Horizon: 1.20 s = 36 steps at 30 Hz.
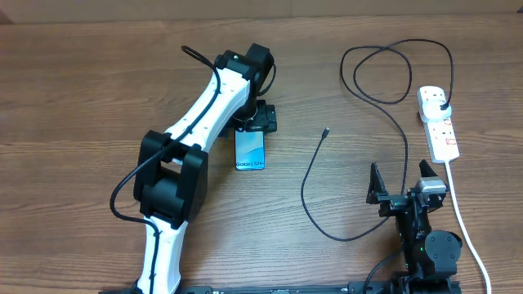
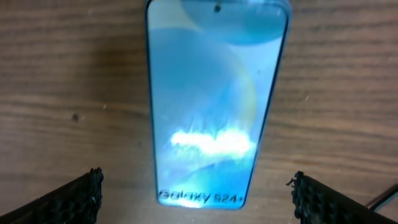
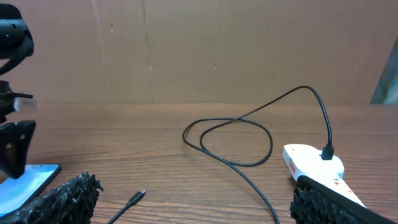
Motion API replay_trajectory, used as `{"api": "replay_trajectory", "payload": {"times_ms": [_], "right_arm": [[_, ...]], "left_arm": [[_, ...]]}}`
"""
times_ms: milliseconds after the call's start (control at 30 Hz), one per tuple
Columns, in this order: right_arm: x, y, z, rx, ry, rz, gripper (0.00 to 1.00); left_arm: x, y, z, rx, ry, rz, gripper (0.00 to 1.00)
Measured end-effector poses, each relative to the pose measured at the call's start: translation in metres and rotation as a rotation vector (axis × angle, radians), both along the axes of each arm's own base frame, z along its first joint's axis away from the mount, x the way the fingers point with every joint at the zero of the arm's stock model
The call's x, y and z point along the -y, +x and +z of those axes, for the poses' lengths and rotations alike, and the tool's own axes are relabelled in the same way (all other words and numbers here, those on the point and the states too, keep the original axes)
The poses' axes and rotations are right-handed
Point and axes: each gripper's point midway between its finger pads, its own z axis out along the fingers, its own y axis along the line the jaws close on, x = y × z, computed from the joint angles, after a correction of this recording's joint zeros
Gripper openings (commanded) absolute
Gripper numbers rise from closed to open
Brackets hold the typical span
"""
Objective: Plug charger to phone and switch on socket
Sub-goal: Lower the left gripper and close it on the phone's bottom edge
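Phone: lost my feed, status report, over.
Left gripper open over phone. Right gripper open, empty. Charger tip loose on table, phone unplugged. Nothing blocking.

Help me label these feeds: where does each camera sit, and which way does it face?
Overhead: above the table, looking straight down; left arm, right arm show.
Left wrist: looks down on the phone; left hand fingertips at bottom corners.
Right wrist: low, looks across the table at charger and socket; right hand fingertips below.
Shared: phone in all three.
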Motion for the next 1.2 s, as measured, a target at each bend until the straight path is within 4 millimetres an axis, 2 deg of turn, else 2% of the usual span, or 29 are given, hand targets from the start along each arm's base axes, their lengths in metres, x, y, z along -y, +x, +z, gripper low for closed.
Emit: {"api": "replay_trajectory", "payload": {"times_ms": [200,433,833,900,1033,1200], "right_arm": [[0.000,0.000,0.000,0.000,0.000,0.000,1.00],[0.000,0.000,0.000,0.001,0.000,0.000,1.00],[0.000,0.000,0.000,0.001,0.000,0.000,1.00],[0.000,0.000,0.000,0.001,0.000,0.000,1.00],[0.000,0.000,0.000,0.001,0.000,0.000,1.00],[0.000,0.000,0.000,0.001,0.000,0.000,1.00]], "left_arm": [[0.004,0.006,-0.009,0.011,-0.009,-0.018,1.00],[0.008,0.001,-0.036,-0.038,0.015,-0.033,1.00],[0.011,0.007,-0.037,-0.011,0.012,-0.064,1.00],[0.012,0.010,-0.040,0.004,0.006,-0.066,1.00],[0.008,0.005,-0.051,-0.009,0.020,-0.067,1.00],[0.006,0.007,-0.052,0.001,0.035,-0.068,1.00]]}}
